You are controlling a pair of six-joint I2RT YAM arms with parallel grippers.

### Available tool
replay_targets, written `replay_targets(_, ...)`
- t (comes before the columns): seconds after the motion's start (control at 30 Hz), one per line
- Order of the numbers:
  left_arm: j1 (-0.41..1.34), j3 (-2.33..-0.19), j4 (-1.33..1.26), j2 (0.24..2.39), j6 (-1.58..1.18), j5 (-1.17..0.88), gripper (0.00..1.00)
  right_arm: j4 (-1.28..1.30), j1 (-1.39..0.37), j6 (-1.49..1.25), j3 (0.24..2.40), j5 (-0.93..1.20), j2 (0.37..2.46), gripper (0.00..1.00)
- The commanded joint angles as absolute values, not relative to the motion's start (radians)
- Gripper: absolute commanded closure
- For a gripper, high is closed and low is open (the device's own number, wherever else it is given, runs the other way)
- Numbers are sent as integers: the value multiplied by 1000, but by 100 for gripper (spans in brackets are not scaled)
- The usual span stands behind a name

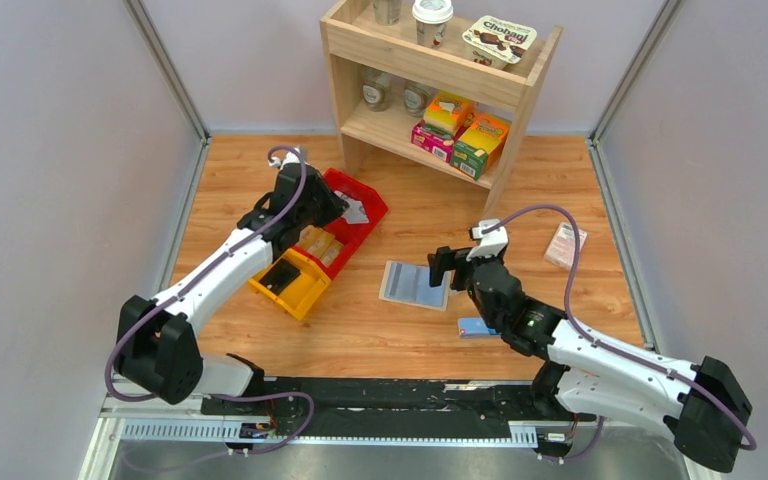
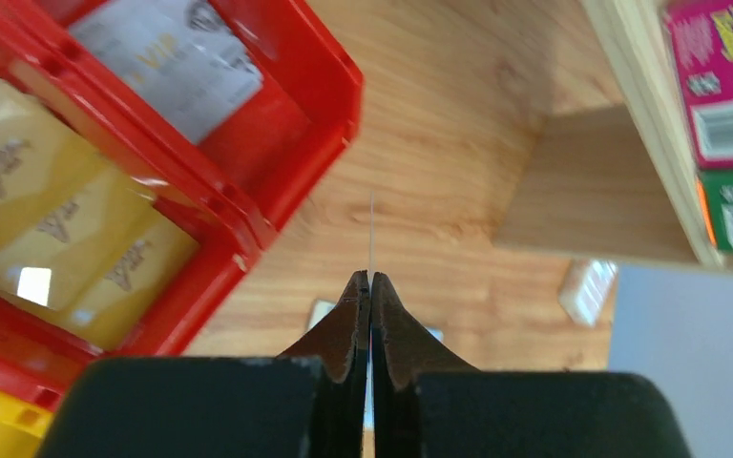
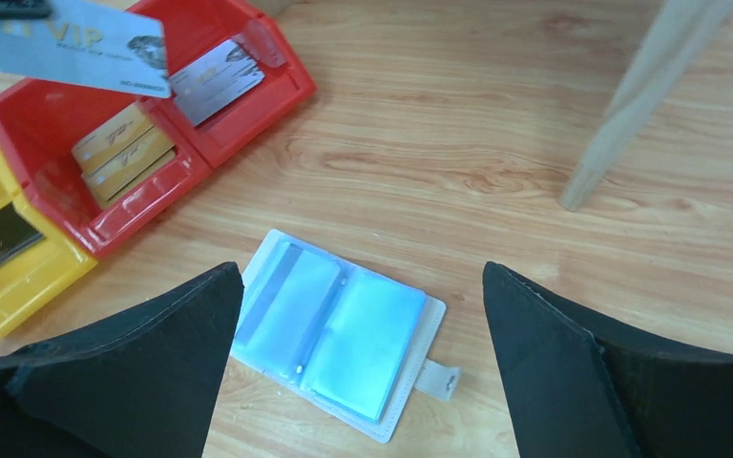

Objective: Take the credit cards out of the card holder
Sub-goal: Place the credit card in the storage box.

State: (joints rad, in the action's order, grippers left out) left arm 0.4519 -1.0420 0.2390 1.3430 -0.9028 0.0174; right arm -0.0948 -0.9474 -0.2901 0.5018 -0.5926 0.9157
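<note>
1. The left hand [image 2: 370, 281] was clamped shut on a silver card [image 3: 81, 46]. It gripped the card by one edge, so most of its face hung free above the red bin [image 3: 258, 134], which would suit a flat drop.
2. A second silver card [image 3: 215, 81] lay in that bin. Gold cards [image 3: 119, 153] filled the red compartment beside it, and a black card [image 3: 5, 237] sat in the yellow bin [image 3: 19, 286]. The cards therefore appeared to be sorted by colour.
3. The card holder [image 3: 363, 348] lay spread open on the tabletop [image 3: 534, 143] with its pale blue sleeves facing up. It sat between the two arms and apart from the bins, where either hand could reach it.
4. The right hand [image 3: 361, 272] hovered directly over the card holder with its fingers spread wide and nothing between them. It was probably poised to pin the holder down or to pick the next card.
5. A grey stripe showed through the left-hand sleeve, which suggested at least one card was not yet out. The right-hand sleeve looked empty, though I could not be sure.
</note>
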Motion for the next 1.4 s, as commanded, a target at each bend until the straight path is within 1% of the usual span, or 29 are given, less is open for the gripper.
replay_targets(0.0, 419, -1092, 212, 1420, -943, 205, 100, -54, -893, -413, 485, -587, 870, 0)
replay_targets(0.13, 388, -1163, 227, 1534, -1000, 242, 100, -41, -877, -400, 482, -588, 861, 0)
replay_targets(0.43, 362, -1416, 313, 1822, -1077, 363, 100, -28, -850, -351, 483, -574, 850, 0)
replay_targets(0.53, 362, -1479, 337, 1884, -1095, 402, 100, -28, -833, -345, 479, -558, 839, 0)
replay_targets(0.73, 362, -1537, 336, 1962, -1126, 405, 100, -25, -764, -357, 469, -499, 834, 0)
replay_targets(0.9, 362, -1537, 351, 1987, -1123, 387, 86, -29, -707, -374, 469, -439, 841, 0)
replay_targets(0.93, 362, -1532, 356, 1982, -1123, 387, 80, -31, -706, -374, 468, -433, 844, 0)
replay_targets(1.07, 362, -1513, 367, 1947, -1101, 394, 66, -35, -704, -359, 474, -414, 857, 0)
replay_targets(1.3, 362, -1493, 406, 1843, -1040, 408, 49, -18, -704, -328, 508, -362, 897, 0)
replay_targets(1.37, 362, -1483, 416, 1803, -1014, 408, 46, -9, -704, -324, 523, -327, 917, 0)
